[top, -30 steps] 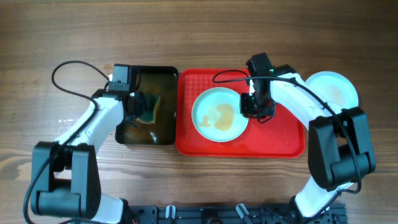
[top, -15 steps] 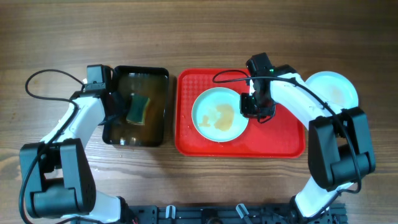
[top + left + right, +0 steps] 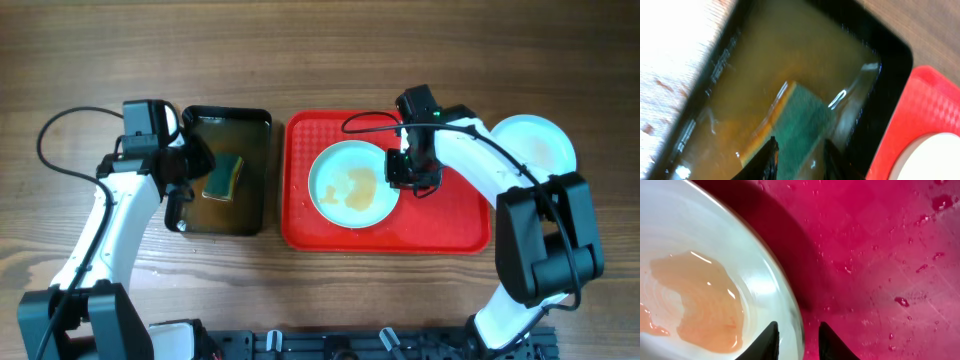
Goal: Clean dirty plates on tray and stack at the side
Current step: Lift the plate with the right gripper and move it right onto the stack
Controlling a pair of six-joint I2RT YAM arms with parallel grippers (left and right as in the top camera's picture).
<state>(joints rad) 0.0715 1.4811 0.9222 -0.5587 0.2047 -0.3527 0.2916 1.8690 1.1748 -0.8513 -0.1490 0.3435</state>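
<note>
The right gripper has its fingers narrowly parted astride the right rim of the smeared plate. We cannot tell whether they pinch it. That plate lies on the red tray. The left gripper hangs above the black basin, fingers likewise narrow over a green sponge in brown water, not gripping it. Off the tray to the right, we note a second plate on the table.

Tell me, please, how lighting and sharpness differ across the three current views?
Overhead: evenly lit, sharp. Left wrist: blurred, the table washed out white, glints on the water in the basin. Right wrist: crisp, the plate casting a dark shadow on the tray, highlights on its sauce smear.
</note>
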